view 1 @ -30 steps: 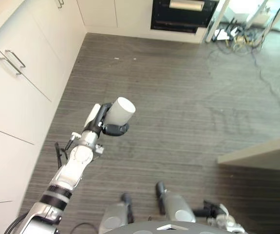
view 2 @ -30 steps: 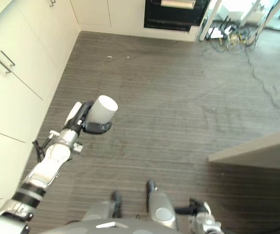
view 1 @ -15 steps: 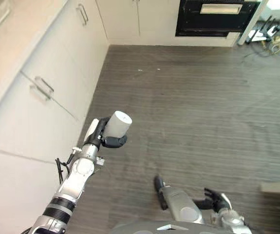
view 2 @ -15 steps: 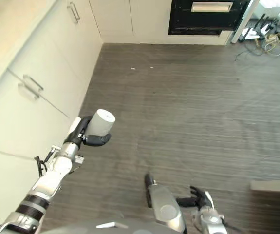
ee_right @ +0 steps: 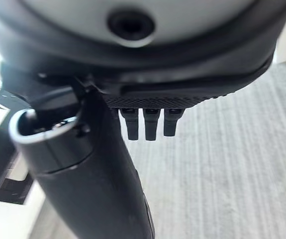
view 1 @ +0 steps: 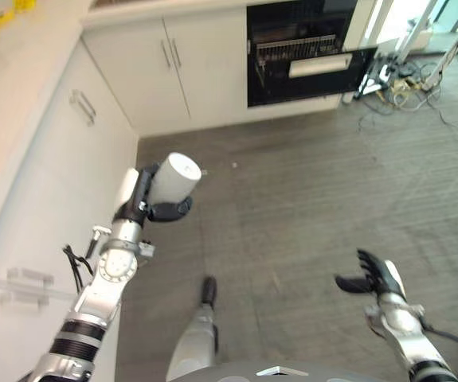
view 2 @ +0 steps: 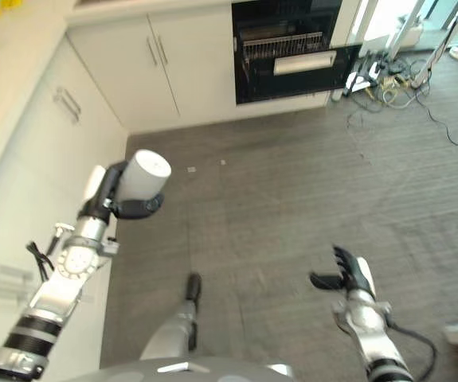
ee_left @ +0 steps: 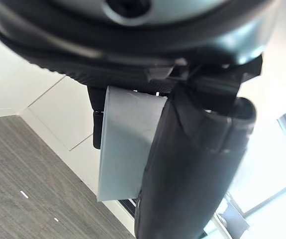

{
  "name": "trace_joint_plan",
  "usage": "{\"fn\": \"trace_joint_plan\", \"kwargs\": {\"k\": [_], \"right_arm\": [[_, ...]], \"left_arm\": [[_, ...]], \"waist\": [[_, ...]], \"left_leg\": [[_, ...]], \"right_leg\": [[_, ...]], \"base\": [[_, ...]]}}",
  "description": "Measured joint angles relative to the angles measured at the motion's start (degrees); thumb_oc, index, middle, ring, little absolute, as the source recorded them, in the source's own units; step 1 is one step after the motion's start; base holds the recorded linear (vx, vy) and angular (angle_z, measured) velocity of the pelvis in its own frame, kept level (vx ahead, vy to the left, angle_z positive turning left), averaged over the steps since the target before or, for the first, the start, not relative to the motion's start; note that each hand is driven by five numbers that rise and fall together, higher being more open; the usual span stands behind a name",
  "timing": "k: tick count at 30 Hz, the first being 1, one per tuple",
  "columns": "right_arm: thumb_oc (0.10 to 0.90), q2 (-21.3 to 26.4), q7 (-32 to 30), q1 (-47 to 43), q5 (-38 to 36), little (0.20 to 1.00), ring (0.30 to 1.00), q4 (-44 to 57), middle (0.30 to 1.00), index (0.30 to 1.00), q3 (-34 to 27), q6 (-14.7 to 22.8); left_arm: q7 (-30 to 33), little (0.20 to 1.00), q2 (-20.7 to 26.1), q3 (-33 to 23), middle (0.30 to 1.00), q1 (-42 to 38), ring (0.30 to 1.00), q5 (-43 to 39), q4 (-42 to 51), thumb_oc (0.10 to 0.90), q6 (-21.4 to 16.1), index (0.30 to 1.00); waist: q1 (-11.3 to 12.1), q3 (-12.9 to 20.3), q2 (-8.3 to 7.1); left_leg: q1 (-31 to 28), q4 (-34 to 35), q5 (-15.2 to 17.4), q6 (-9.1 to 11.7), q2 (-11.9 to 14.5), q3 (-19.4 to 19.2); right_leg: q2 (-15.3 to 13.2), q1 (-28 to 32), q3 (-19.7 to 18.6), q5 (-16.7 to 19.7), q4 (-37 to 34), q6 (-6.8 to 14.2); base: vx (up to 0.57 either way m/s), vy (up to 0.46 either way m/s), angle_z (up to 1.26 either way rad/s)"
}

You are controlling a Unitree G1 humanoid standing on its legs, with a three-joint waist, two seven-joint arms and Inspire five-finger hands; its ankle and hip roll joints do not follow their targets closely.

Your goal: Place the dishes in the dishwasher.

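Observation:
My left hand (view 1: 167, 212) is shut on a pale grey cup (view 1: 173, 175), held tilted above the floor beside the white cabinets. In the left wrist view the cup (ee_left: 125, 144) sits between the thumb (ee_left: 192, 174) and the fingers. A dark appliance (view 1: 300, 56) with a wire rack (view 2: 280, 44) showing stands at the back wall, its door ajar with a pale handle. My right hand (view 1: 373, 279) hangs low at the right with relaxed fingers, holding nothing. Its fingertips (ee_right: 150, 127) show past the thumb over the floor.
White cabinets (view 1: 173, 72) with bar handles run along the left and back, under a pale counter (view 1: 13, 79). Cables (view 1: 396, 72) and metal legs lie at the back right. Grey wood floor (view 1: 308, 191) stretches between me and the appliance.
The camera has swung, so the appliance and back cabinets now stand straight ahead. My right hand now shows more fully. The cup stays in my left hand.

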State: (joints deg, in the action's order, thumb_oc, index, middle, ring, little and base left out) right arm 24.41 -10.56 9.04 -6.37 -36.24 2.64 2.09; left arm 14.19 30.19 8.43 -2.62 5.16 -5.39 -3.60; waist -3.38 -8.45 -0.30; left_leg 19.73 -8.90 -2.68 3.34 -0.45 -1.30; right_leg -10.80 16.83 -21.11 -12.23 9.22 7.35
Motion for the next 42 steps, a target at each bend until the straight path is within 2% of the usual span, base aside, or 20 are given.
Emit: {"fn": "trace_joint_plan", "kwargs": {"k": [4, 8, 11, 13, 17, 18, 21, 23, 24, 25, 27, 29, 30, 31, 32, 33, 34, 37, 39, 42], "right_arm": [[0.800, -4.75, 0.77, 6.64, 1.77, 0.900, 0.900, 2.91, 0.900, 0.900, 0.06, 0.38], [0.800, -4.59, 0.98, 2.27, 1.77, 0.900, 0.900, 3.98, 0.900, 0.900, 1.28, -0.55], [0.800, -4.42, 1.60, 1.55, 1.80, 0.900, 0.900, 7.43, 0.900, 0.900, 2.77, -0.87], [0.800, -4.37, 1.70, 1.28, 1.82, 0.900, 0.900, 10.89, 0.900, 0.900, 3.84, -0.17], [0.800, -2.64, 1.05, 0.48, 2.06, 0.900, 0.900, 10.94, 0.900, 0.900, 1.24, 0.30], [0.800, -0.57, 0.95, -0.58, 2.44, 0.900, 0.900, 10.76, 0.900, 0.900, 1.04, 0.45], [0.800, -0.17, 1.35, -0.54, 4.10, 0.900, 0.900, 15.79, 0.900, 0.900, 1.13, 1.45], [0.800, -0.60, 1.50, -2.16, 4.07, 0.900, 0.900, 16.27, 0.900, 0.900, 0.95, 1.56], [0.800, -0.34, 1.68, -3.35, 3.98, 0.900, 0.900, 16.56, 0.900, 0.900, -0.15, 1.81], [0.800, 0.84, 2.16, -2.66, 3.96, 0.900, 0.900, 19.21, 0.900, 0.900, -2.40, 1.92], [0.800, 1.99, 0.37, -3.87, 3.74, 0.900, 0.900, 20.94, 0.900, 0.900, -4.88, 2.03], [0.800, 1.73, 0.19, -3.79, 3.64, 0.900, 0.900, 24.31, 0.900, 0.900, -5.41, 3.09], [0.800, 1.60, 0.20, -3.81, 3.65, 0.900, 0.900, 24.96, 0.900, 0.900, -5.28, 3.16], [0.800, 1.97, 0.12, -2.57, 3.64, 0.900, 0.900, 26.66, 0.900, 0.900, -6.10, 3.21], [0.800, 3.77, -0.44, -2.50, 3.66, 0.900, 0.900, 30.38, 0.900, 0.900, -6.20, 3.70], [0.800, 5.17, -1.76, -1.85, 3.81, 0.900, 0.900, 32.85, 0.900, 0.900, -4.06, 4.74], [0.800, 6.04, -2.45, -1.97, 3.96, 0.900, 0.900, 32.58, 0.900, 0.900, -3.99, 4.77], [0.800, 5.70, -3.37, -0.88, 4.05, 0.900, 0.900, 32.49, 0.900, 0.900, -4.82, 3.17], [0.800, 5.30, -3.56, 3.37, 4.01, 0.900, 0.900, 33.54, 0.900, 0.900, -6.00, 3.34], [0.800, 0.52, -1.88, 1.52, 3.89, 0.900, 0.900, 33.25, 0.900, 0.900, -3.71, 3.78]], "left_arm": [[-0.54, 0.300, 2.03, 1.30, 0.300, 4.53, 0.300, 0.38, 2.81, 0.400, -0.07, 0.300], [0.00, 0.300, -1.42, 0.68, 0.300, -2.18, 0.300, 1.27, 2.64, 0.400, 0.23, 0.300], [0.39, 0.300, -3.58, 0.02, 0.300, -5.27, 0.300, 2.18, 2.17, 0.400, -0.24, 0.300], [0.84, 0.300, -3.55, -0.29, 0.300, -8.59, 0.300, 2.24, 0.98, 0.400, -0.92, 0.300], [0.83, 0.300, -3.97, 1.90, 0.300, -7.33, 0.300, 2.39, 0.95, 0.400, -0.93, 0.300], [0.93, 0.300, -6.08, 1.48, 0.300, -4.81, 0.300, 2.64, 0.56, 0.400, -0.29, 0.300], [0.27, 0.300, -6.38, 1.72, 0.300, -2.49, 0.300, 3.32, 0.22, 0.400, 0.50, 0.300], [0.29, 0.300, -6.68, 1.67, 0.300, -2.09, 0.300, 3.41, 0.34, 0.400, 0.41, 0.300], [0.12, 0.300, -7.38, 1.78, 0.300, -1.77, 0.300, 3.39, 0.82, 0.400, 0.05, 0.300], [0.42, 0.300, -7.76, 1.45, 0.300, -1.03, 0.300, 3.37, 3.42, 0.400, -0.81, 0.300], [1.44, 0.300, -7.82, 1.39, 0.300, 2.37, 0.300, 3.28, 3.99, 0.400, -2.50, 0.300], [1.43, 0.300, -7.31, 0.77, 0.300, 3.07, 0.300, 3.22, 1.71, 0.400, -1.10, 0.300], [1.41, 0.300, -7.70, 0.44, 0.300, 3.30, 0.300, 3.17, 0.93, 0.400, -0.57, 0.300], [1.45, 0.300, -8.62, 0.47, 0.300, 3.55, 0.300, 3.14, 0.67, 0.400, -0.55, 0.300], [1.84, 0.300, -9.30, -0.69, 0.300, 3.65, 0.300, 2.96, 0.94, 0.400, -0.90, 0.300], [2.86, 0.300, -6.56, -1.66, 0.300, 3.84, 0.300, 2.79, 0.81, 0.400, -1.33, 0.300], [2.73, 0.300, -7.39, -1.58, 0.300, 3.39, 0.300, 2.82, -1.28, 0.400, -1.10, 0.300], [2.94, 0.300, -8.48, -0.38, 0.300, 2.97, 0.300, 2.87, -1.18, 0.400, -1.29, 0.300], [1.18, 0.300, -9.42, 5.17, 0.300, 4.46, 0.300, 2.45, 0.73, 0.400, -2.27, 0.300], [-0.99, 0.300, -9.67, 14.60, 0.300, 6.30, 0.300, 2.98, 1.44, 0.400, -2.63, 0.300]], "waist": [[-0.33, 2.26, -1.52], [-3.59, -2.65, 2.87], [-5.18, -5.12, 6.49], [-7.59, -5.79, 3.97], [-7.01, -4.92, 0.94], [-6.16, -5.01, 3.72], [-6.48, -4.54, 2.70], [-5.77, -4.49, 2.71], [-4.56, -4.81, 3.24], [-4.03, -4.50, 2.37], [-0.88, -4.23, 1.47], [-0.46, -5.13, -1.51], [-0.57, -5.54, -1.20], [-1.07, -5.66, 2.95], [-2.12, -5.74, 7.77], [-1.31, -3.00, 4.05], [-3.83, -2.29, 5.20], [-2.22, -2.13, 3.51], [-3.24, -1.71, 4.61], [-3.96, -1.16, 3.57]], "left_leg": [[-9.26, -2.45, 5.65, -6.87, -3.55, -7.44], [-16.26, 2.08, 8.12, -10.06, -5.22, -8.60], [-28.44, 10.53, 9.73, -8.18, -3.08, -8.98], [-32.57, 11.62, 11.46, -5.33, -3.33, -6.34], [-42.30, 13.91, 13.99, -1.32, -5.96, -6.11], [-45.50, 11.96, 14.85, 0.30, -4.55, -6.92], [-44.48, 1.11, 15.48, 3.05, -2.97, -4.80], [-37.34, -11.94, 14.90, 3.46, -2.82, -4.48], [-29.84, -28.56, 6.40, 4.23, -0.43, -5.08], [-20.07, -48.53, -8.23, 6.32, 0.90, -6.12], [-8.07, -58.31, -2.16, 4.01, 0.33, -6.68], [-0.47, -49.26, 2.17, 1.51, -1.58, -9.31], [0.79, -42.10, 2.35, -1.37, -1.16, -9.53], [1.21, -34.64, 4.09, -5.61, 2.67, -8.79], [0.95, -19.57, 1.51, -10.10, 8.15, -7.37], [0.64, -9.35, -6.35, -9.53, 5.19, -7.79], [-0.09, -2.54, -4.76, -6.52, 4.39, -1.53], [-2.65, 5.96, -4.73, -3.45, 0.27, 1.40], [-6.53, 7.07, -12.25, -11.53, -1.46, -1.68], [-13.49, 13.85, -10.25, -10.74, -1.72, -2.01]], "right_leg": [[-1.11, -13.16, 0.29, 14.22, 31.56, 3.37], [3.76, -36.00, 7.28, 6.04, 52.39, -6.24], [10.43, -44.22, 20.85, 0.86, 40.26, -7.30], [16.45, -46.97, 21.49, 1.67, 20.61, -4.95], [15.28, -43.87, 31.77, 2.63, -6.98, -5.60], [16.40, -43.48, 33.51, 9.25, -2.36, -7.11], [15.88, -39.98, 30.66, 18.28, 6.30, -14.59], [17.60, -33.31, 30.40, 13.28, 5.16, -14.14], [15.76, -32.97, 34.29, 5.29, 10.95, -11.81], [13.84, -34.02, 30.21, 0.95, 19.26, -16.19], [15.27, -28.84, 24.76, 0.33, 16.52, -18.81], [13.57, -20.28, 23.50, 1.51, 9.77, -13.77], [14.49, -19.75, 23.82, 1.92, 13.99, -6.21], [17.25, -21.22, 23.57, 4.56, 19.13, 4.69], [20.12, -28.09, 23.92, 3.20, 30.39, -1.96], [10.76, -29.94, 17.44, -4.56, 22.06, -6.42], [9.85, -27.14, 20.47, -6.25, 21.26, -10.00], [8.45, -18.74, 15.35, -5.67, 11.90, -7.96], [9.37, -13.64, 16.60, -5.60, 12.63, -4.55], [4.56, -21.76, 14.50, -8.99, 16.64, -2.41]], "base": [[0.48, 0.226, -0.85], [0.52, 0.185, -0.34], [0.52, -0.004, -0.38], [0.53, -0.068, 0.54], [0.56, -0.105, 0.50], [0.65, -0.155, -0.04], [0.65, -0.202, 0.36], [0.59, -0.298, 0.24], [0.33, -0.209, 0.25], [0.36, -0.173, 0.16], [0.25, -0.064, -0.52], [0.45, 0.106, -0.55], [0.41, 0.207, -0.34], [0.25, 0.186, -0.54], [0.36, 0.244, -1.09], [0.40, 0.259, -1.04], [0.27, 0.166, -0.78], [0.19, 0.171, -0.76], [0.29, 0.302, -0.07], [0.18, 0.221, -0.28]]}}
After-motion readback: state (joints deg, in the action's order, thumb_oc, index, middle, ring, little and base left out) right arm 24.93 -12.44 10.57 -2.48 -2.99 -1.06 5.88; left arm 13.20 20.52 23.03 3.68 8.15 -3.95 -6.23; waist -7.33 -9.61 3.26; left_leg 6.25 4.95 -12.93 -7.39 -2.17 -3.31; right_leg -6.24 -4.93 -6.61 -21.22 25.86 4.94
